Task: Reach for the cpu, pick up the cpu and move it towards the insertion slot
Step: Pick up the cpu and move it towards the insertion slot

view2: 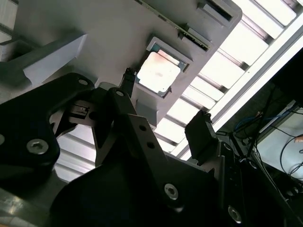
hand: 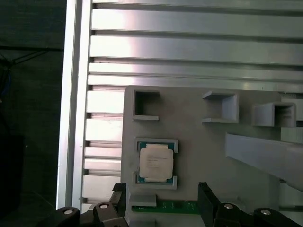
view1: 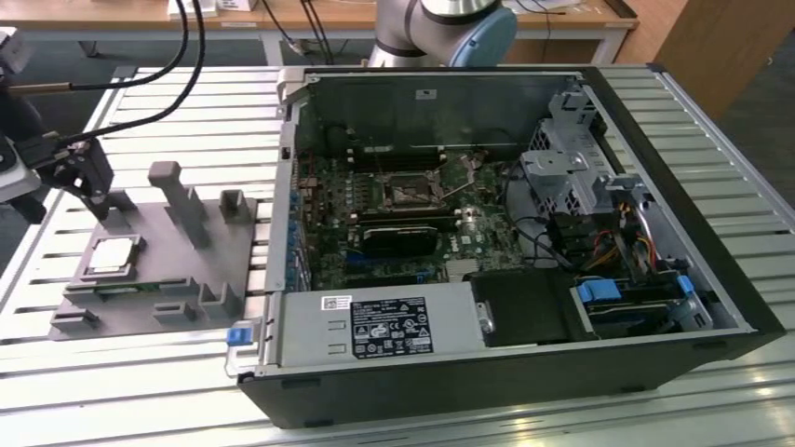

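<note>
The gripper [view1: 89, 194] hangs over the far end of a grey fixture plate [view1: 159, 244]. The plate lies on a slatted metal table [view1: 137, 372]. The gripper's 2 fingers [hand: 205, 197] are spread wide, the gap between them broader than the cpu [view1: 112, 253]. They hold nothing and touch nothing.

The cpu lies flat in a square nest on the plate, below the gripper and just ahead of the fingertips, clear of both. In the first wrist view the cpu [hand: 156, 162] sits in line with the gap between the 2 fingers of the gripper [hand: 161, 193]. In the second wrist view the gripper [view2: 164, 101] shows 1 finger [view2: 128, 79] near the cpu's [view2: 158, 72] edge, with the other finger well off to the side.

Grey upright posts [view1: 171, 191] stand on the plate beside the gripper, and 1 of them is close to the fingers.

The insertion slot [view1: 410, 191] is a square metal frame with a dark centre. It sits on the motherboard [view1: 372, 233] inside an open computer case [view1: 497, 372], well apart from the gripper, on the far side of the plate from it.
</note>
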